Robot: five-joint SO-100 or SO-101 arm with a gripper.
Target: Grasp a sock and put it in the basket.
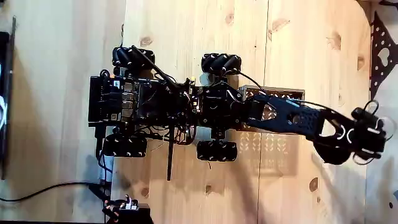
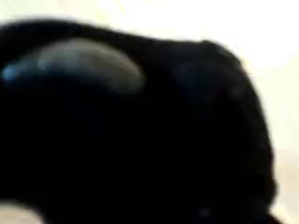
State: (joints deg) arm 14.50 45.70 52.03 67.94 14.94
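In the fixed view the tan basket (image 1: 272,149) was largely covered by the black arm link (image 1: 292,117) stretched rightward from the wheeled chassis (image 1: 161,102), and a dark mass, perhaps the sock (image 1: 336,151), was seen against the gripper (image 1: 367,134), whose opening could not be told.

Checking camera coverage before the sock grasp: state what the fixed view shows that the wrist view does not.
Fixed view: the wheeled base, its arm stretched right over the tan basket, the end effector beyond it, all on a wooden table. Wrist view: a blurred black mass close to the lens, with a grey patch. Shared: possibly that dark mass; what it is, I cannot tell.
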